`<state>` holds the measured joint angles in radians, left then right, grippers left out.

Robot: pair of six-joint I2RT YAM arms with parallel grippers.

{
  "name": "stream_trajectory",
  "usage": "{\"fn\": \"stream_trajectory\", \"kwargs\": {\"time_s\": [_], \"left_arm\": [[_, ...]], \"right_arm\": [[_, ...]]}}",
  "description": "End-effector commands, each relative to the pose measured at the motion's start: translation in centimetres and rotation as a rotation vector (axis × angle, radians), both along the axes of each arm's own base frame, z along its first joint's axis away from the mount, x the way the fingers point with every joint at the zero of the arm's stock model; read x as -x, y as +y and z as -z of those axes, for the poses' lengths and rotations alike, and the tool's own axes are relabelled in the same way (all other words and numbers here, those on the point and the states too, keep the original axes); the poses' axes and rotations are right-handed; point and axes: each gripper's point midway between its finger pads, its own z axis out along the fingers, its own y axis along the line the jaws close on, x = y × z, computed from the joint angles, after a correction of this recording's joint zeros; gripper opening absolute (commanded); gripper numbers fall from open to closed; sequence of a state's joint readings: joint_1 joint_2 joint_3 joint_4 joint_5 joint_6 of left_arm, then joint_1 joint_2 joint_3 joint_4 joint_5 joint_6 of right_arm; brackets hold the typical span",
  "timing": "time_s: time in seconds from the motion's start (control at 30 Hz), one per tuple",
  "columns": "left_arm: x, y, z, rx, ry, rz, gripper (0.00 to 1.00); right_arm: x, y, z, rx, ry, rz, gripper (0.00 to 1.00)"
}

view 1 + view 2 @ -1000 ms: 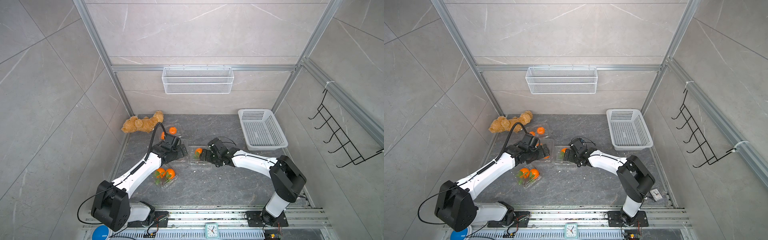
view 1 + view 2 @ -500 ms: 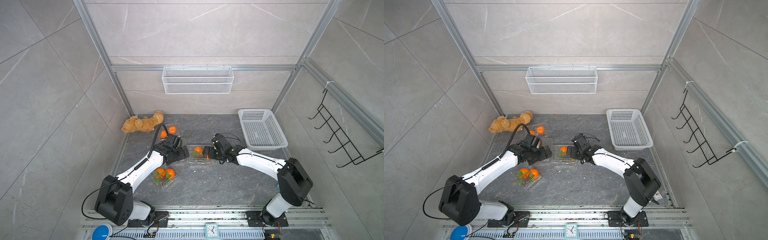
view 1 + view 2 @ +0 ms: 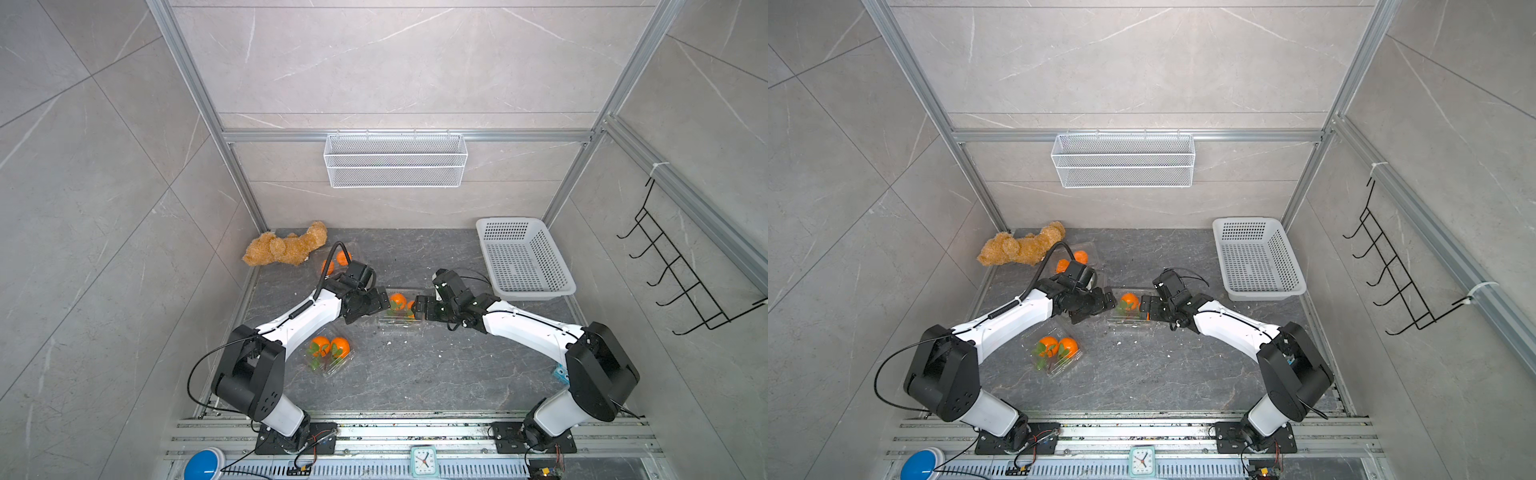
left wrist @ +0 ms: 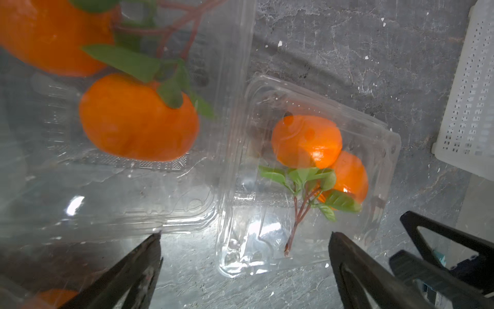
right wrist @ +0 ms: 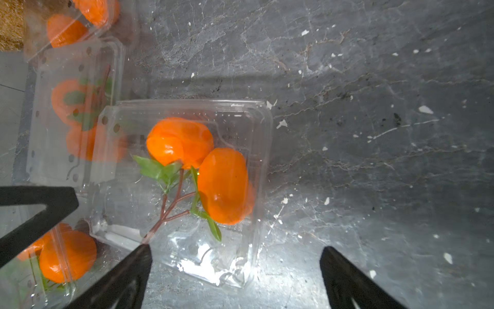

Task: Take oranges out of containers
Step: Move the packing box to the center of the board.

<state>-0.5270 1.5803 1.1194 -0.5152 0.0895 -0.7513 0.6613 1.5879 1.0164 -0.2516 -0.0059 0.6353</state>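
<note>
left hand: fingers spread wide apart, gripping nothing; I have it low at one end of the middle box; one finger is over the edge of the neighbouring box, the other is by the middle box's corner; I cannot tell whether either touches plastic
right hand: also spread wide and empty; it faces the left hand from the opposite end of the middle box; one finger sits at the box's corner, the other over bare counter
middle box: clear plastic, flat on the counter between my two hands; I cannot tell whether its lid is latched
oranges: two lie side by side inside the middle box, joined by a reddish stem with green leaves; in both top views one shows plainly, the second is partly behind the right hand
neighbouring box: just beside the middle box, below the left hand; two leafy oranges show through the plastic; mostly hidden by the arm in the top views
front box: beside the left arm, nearer the arm bases; two oranges with leaves inside
back box: beside the teddy bear, toward the back wall; two oranges inside
white basket: on the counter on the right arm's side, well apart from the boxes
wire basket: hanging on the back wall
</note>
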Motion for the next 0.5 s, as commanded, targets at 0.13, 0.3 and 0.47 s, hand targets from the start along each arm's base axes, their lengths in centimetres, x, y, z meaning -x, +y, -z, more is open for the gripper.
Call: {"fn": "stream_trajectory", "kwargs": {"time_s": [0.13, 0.3, 0.47], "left_arm": [[-1.1, -4.2, -0.3, 0.008, -0.014, 0.091, 1.00], [-1.3, -7.0, -0.1, 0.000, -0.020, 0.140, 1.00], [-2.5, -8.1, -0.1, -0.004, -0.032, 0.153, 1.00]], "right_arm": [[-0.3, -0.4, 0.9, -0.021, 0.011, -0.001, 1.00], [-0.3, -2.4, 0.6, -0.035, 0.009, 0.018, 1.00], [-0.5, -4.3, 0.3, -0.035, 0.011, 0.031, 1.00]]}}
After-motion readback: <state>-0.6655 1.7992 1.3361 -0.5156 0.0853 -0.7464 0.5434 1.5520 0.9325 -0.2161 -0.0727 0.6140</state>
